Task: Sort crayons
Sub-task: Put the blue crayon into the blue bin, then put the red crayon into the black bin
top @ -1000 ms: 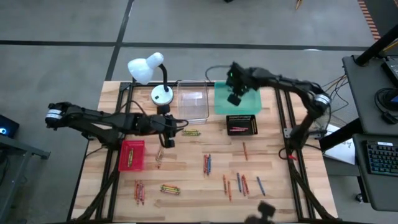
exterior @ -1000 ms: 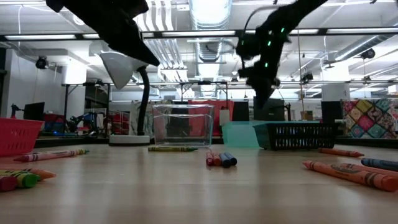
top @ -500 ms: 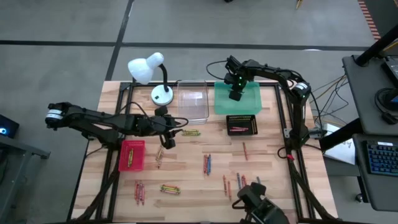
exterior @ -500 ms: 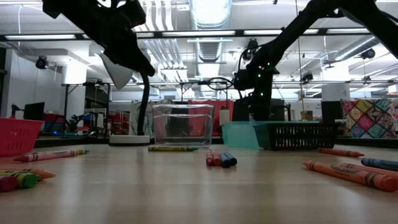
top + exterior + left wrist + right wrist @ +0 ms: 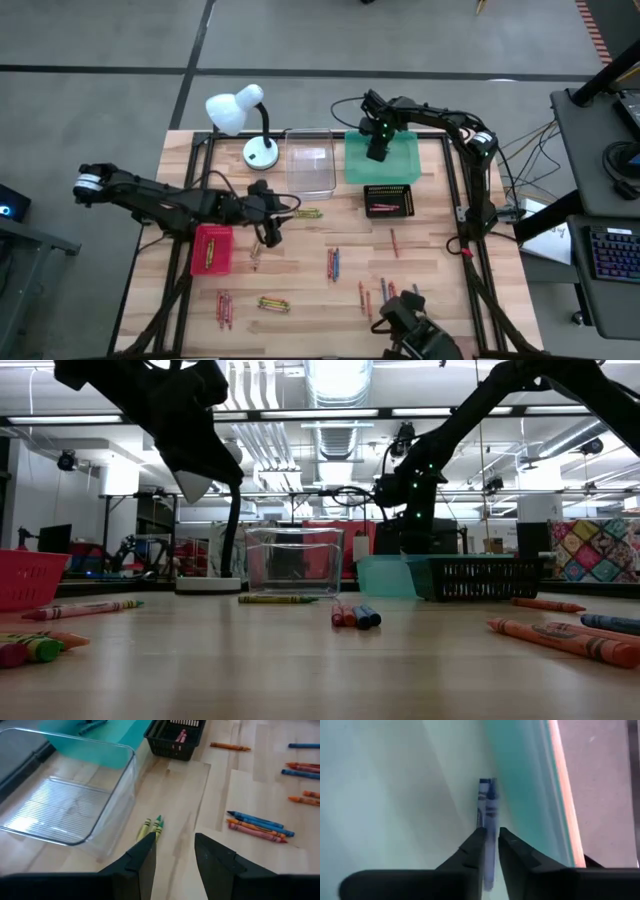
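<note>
The table [image 5: 300,290] is pale wood planking with a dark frame along its sides. Crayons lie scattered over its lower half in the high view: thin wax sticks in small clusters, a red, orange and blue group [image 5: 333,263] at centre, an orange and red group [image 5: 385,296] to lower right, a yellow-green bunch [image 5: 274,302] at lower left, and a yellow-green trio [image 5: 307,213] just below the clear tray [image 5: 310,168].

That tray is glossy, ribbed plastic with rounded corners. Beside it to the right sits the teal tray [image 5: 405,170], smooth and matte, and below that a black mesh basket [image 5: 389,200] holding reddish crayons. A red mesh basket [image 5: 212,249] at left centre holds a yellow one. A white dome lamp [image 5: 240,110] stands at the upper left.

The left gripper [image 5: 268,232] hovers at centre left, between the red basket and the yellow-green trio; its fingers [image 5: 141,865] stand apart, holding nothing. Bare wood lies open ahead of it toward the black basket.

The right gripper [image 5: 378,150] is low inside the teal tray, close to its back wall. Its fingers [image 5: 476,851] are nearly together around a blue crayon [image 5: 487,805], apparently letting it go, though the contact is hard to make out. The crayon runs alongside the tray wall, with little room on that side.
</note>
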Robot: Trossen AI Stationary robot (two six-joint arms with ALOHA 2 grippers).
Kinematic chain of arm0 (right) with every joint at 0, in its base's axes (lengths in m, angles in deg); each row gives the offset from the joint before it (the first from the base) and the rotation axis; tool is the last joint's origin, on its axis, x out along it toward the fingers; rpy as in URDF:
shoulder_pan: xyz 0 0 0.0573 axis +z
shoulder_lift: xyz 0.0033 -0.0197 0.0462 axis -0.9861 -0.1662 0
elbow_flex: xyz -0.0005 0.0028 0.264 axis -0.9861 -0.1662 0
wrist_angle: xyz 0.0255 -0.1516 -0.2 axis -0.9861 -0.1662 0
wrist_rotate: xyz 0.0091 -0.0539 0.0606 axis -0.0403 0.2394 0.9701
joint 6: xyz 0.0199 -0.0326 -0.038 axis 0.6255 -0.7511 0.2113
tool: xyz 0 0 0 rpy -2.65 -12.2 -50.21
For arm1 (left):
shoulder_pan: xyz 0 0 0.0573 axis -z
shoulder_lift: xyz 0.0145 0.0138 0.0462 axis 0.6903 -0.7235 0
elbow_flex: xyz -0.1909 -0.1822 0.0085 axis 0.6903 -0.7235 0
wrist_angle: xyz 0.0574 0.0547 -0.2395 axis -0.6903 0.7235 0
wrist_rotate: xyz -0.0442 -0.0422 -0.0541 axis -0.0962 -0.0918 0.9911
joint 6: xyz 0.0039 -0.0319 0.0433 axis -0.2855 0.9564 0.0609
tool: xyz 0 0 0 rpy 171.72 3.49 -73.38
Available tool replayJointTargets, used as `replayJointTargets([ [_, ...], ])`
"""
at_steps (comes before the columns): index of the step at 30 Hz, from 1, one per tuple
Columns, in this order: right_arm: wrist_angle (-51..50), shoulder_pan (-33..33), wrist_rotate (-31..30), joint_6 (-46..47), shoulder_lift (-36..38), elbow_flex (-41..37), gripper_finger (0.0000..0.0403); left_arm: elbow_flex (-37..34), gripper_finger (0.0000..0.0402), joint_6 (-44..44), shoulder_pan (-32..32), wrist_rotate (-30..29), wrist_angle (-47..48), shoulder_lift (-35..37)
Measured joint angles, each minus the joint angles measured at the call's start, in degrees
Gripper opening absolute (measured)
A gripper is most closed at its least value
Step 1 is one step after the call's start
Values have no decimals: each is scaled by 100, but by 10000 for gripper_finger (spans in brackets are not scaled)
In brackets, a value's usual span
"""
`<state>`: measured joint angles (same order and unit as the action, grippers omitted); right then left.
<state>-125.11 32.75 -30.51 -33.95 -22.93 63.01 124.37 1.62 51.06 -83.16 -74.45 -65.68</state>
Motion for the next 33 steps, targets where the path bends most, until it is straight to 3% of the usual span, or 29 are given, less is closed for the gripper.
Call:
replayJointTargets([
  [8,7,2,3,498,245,0,103,-9,118,273,82,2,21,0],
  [17,-222,392,17,1509,1399,-108,95,-11,118,1167,82,58,592,0],
  [23,-32,1058,19,1911,2392,-498,89,-13,118,1625,81,137,829,0],
  [33,1539,2813,-3,3254,3752,-2057,89,29,117,3683,266,795,1217,-4],
])
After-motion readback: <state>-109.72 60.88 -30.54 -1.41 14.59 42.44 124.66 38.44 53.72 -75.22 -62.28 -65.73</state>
